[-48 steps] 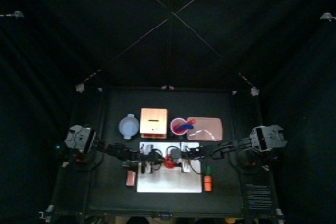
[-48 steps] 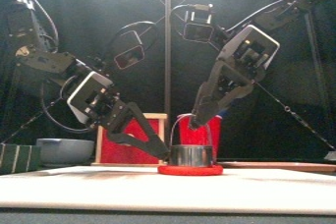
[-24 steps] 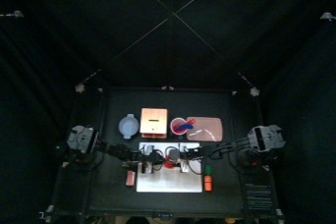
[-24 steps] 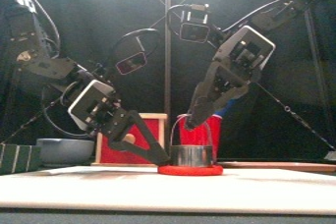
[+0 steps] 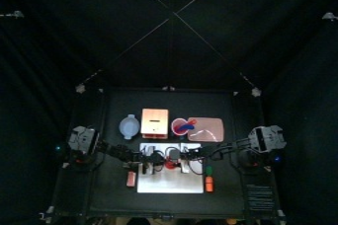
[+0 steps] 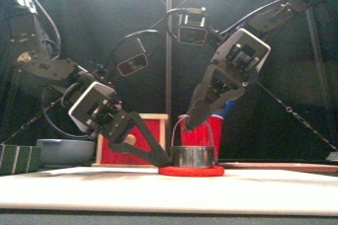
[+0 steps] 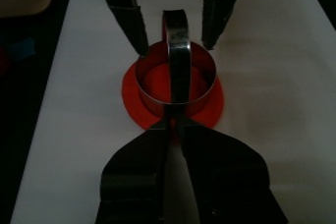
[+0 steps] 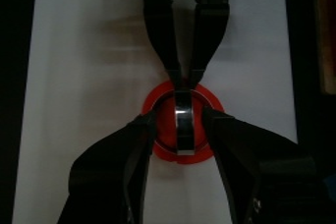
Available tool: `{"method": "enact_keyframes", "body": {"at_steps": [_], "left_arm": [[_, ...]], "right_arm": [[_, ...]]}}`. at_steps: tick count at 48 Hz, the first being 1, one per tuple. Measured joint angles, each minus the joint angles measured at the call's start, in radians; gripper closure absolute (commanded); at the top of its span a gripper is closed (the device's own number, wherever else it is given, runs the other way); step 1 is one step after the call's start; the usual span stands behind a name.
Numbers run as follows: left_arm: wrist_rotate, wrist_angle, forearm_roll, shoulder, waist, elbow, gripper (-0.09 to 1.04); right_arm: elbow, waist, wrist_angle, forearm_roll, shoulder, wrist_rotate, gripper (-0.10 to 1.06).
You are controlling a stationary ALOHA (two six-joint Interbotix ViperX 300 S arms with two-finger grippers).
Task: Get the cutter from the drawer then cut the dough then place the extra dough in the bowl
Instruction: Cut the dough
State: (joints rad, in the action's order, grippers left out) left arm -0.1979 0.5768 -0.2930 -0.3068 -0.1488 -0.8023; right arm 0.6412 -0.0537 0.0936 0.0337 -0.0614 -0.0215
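**Q:** Where is the cutter?

**A:** The round metal cutter (image 6: 196,156) stands on a flat red dough disc (image 6: 192,171). The disc lies on the white cutting board (image 5: 172,184), near the front of the black surface (image 5: 117,197).

**Q:** What are the arms doing with it?

**A:** The left tool (image 7: 172,135) reaches in low from the left. Its jaws are pinched to a thin line on the cutter's near rim. The right tool (image 8: 184,120) comes down from above. Its jaws are wide apart with the cutter's handle between them, and they do not touch it.

**Q:** What is hidden or unclear?

**A:** The dough inside the ring shows plainly through the cutter's open top. The cutter's flat metal handle appears in the front view and both wrist views.

Behind the cutter, the blue-grey bowl (image 6: 63,150) sits at the far left. The pale wooden box (image 6: 132,142) with its red drawer front is partly hidden by the left tool. I cannot tell whether the drawer is open.

The top view also shows a pink tray (image 5: 219,130) to the right of the box. It looks empty.
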Motion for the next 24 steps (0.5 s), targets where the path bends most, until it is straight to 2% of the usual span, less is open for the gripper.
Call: {"method": "enact_keyframes", "body": {"at_steps": [13, 24], "left_arm": [[0.002, 0.002, 0.000, 0.000, 0.002, 0.000, 0.36], [0.000, 0.002, 0.000, -0.002, 0.002, 0.000, 0.36]], "right_arm": [[-0.014, 0.003, 0.031, -0.003, -0.003, 0.000, 0.48], [-0.021, 0.002, 0.064, -0.008, 0.002, 0.000, 0.53]]}}
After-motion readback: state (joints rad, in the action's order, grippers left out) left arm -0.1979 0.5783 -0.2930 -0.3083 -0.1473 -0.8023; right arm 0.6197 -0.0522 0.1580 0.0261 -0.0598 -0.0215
